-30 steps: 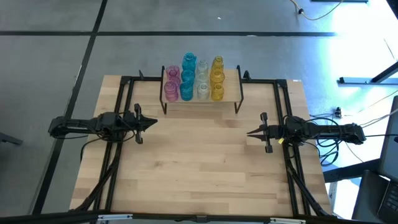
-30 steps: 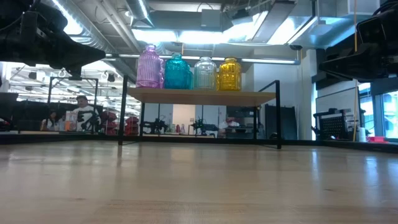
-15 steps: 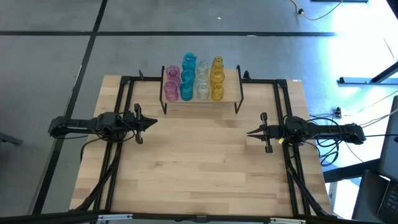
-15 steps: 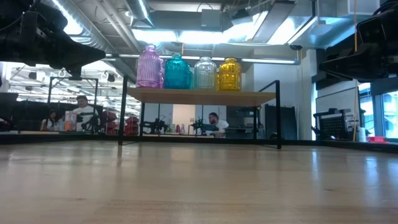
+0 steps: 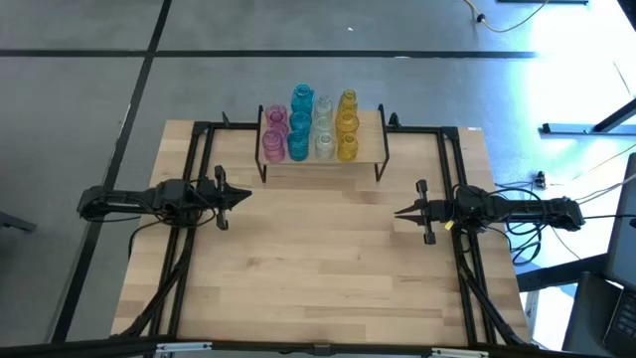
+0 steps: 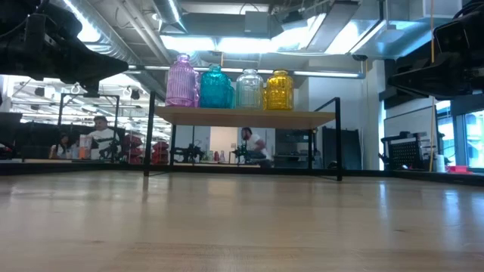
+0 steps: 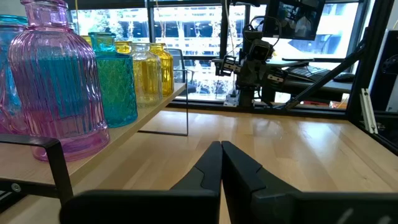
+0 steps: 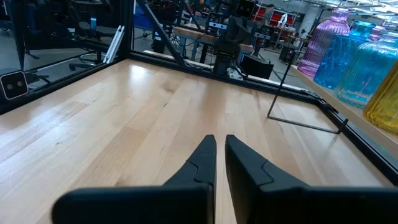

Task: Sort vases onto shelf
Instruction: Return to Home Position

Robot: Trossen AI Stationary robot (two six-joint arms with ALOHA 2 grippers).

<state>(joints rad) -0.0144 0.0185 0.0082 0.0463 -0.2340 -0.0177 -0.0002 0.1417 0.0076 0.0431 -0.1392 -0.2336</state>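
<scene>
Nothing on the worktop has moved since the earlier frames: both arms and every vase keep their places, and only a person far behind, in the room seen under the shelf in the low view, has changed position. All the small translucent glass vases (image 5: 310, 127), in pink, teal-blue, clear and amber-yellow, stand in colour rows on the small raised shelf with a light-wood top board and thin black legs (image 5: 373, 149), at the far edge of the light wooden worktop (image 5: 318, 268). I see no vase left on the worktop itself. The left claw (image 5: 245, 195) hangs over the left side of the worktop, well apart from the shelf, with its dark fingers (image 7: 208, 169) clenched together on nothing. The right claw (image 5: 398, 212) hangs over the right side in the same way, its fingers (image 8: 205, 158) almost touching and also empty. By my judgement the sorting is finished, or at its last step, with both arms resting in a waiting pose. If any move remains, it calls only for keeping the arms away from the shelf, because a touch on its legs could shake the glass.
</scene>
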